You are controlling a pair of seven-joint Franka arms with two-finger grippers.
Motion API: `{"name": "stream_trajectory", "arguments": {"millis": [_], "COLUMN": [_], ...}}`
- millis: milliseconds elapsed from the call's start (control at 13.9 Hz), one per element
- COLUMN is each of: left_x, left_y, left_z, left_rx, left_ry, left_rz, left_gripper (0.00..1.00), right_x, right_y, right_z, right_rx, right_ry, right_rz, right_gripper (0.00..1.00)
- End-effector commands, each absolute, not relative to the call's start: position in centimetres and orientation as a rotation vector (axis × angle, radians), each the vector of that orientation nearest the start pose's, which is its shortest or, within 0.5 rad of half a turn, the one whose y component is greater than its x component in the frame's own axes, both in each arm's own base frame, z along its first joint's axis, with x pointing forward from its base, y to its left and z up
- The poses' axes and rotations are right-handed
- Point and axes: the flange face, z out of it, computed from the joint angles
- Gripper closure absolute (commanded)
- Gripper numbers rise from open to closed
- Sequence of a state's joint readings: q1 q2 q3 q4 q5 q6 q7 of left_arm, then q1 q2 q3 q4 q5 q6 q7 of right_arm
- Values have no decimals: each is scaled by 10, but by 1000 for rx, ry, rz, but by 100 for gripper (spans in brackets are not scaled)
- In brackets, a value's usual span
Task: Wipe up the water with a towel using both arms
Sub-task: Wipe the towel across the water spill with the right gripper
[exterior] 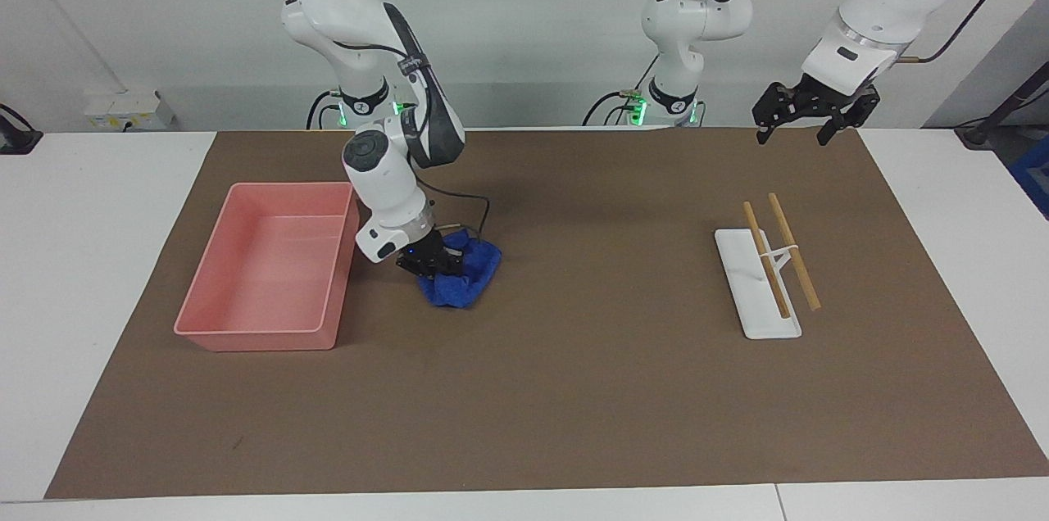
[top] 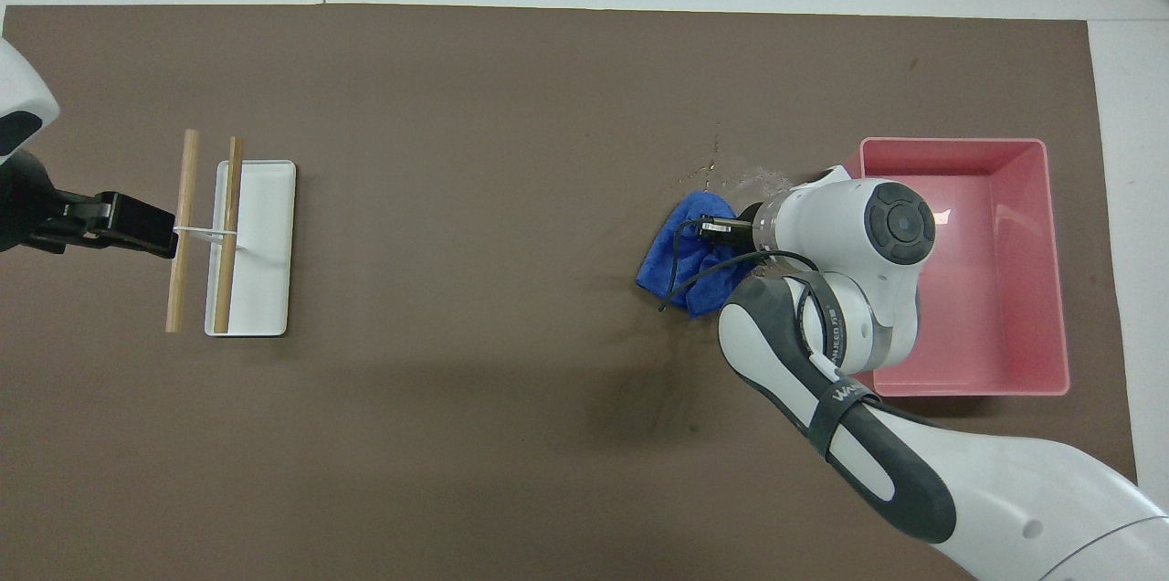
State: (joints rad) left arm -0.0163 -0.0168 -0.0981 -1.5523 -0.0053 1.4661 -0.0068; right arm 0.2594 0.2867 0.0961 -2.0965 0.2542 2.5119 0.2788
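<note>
The blue towel (exterior: 471,275) lies bunched on the brown mat beside the pink tray (exterior: 246,334). My right gripper (exterior: 429,263) is pressed down on it and shut on its folds. From overhead the towel (top: 678,257) shows next to the right arm's wrist, which hides the fingers. Water (top: 731,172) glistens as small drops on the mat, just farther from the robots than the towel. My left gripper (exterior: 792,134) hangs open and holds nothing. It is raised over the mat's edge at the left arm's end, and that arm waits.
A white rack (exterior: 758,308) with two wooden sticks (exterior: 793,251) across it lies toward the left arm's end. In the overhead view the rack (top: 265,243) sits beside the left gripper (top: 137,229). The pink tray (top: 959,143) holds nothing.
</note>
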Motion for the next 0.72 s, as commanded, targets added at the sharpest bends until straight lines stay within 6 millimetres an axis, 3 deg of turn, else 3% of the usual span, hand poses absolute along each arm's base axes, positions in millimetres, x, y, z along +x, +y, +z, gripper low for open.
{"name": "stream_trajectory", "arguments": {"millis": [0, 288, 648], "left_x": [529, 529, 529], "left_y": [-59, -59, -59], "left_z": [635, 635, 635], "left_rx": [-3114, -3114, -3114], "left_ry": [168, 168, 168], "left_rz": [104, 104, 104], "left_gripper": [0, 0, 0], "right_x": [539, 536, 541], "right_y": [208, 200, 157], "right_z": [302, 370, 454], "right_rx": [-2934, -2933, -2926], "right_ry": [147, 121, 165], "right_rz": [2, 109, 49], "right_gripper": [100, 100, 100]}}
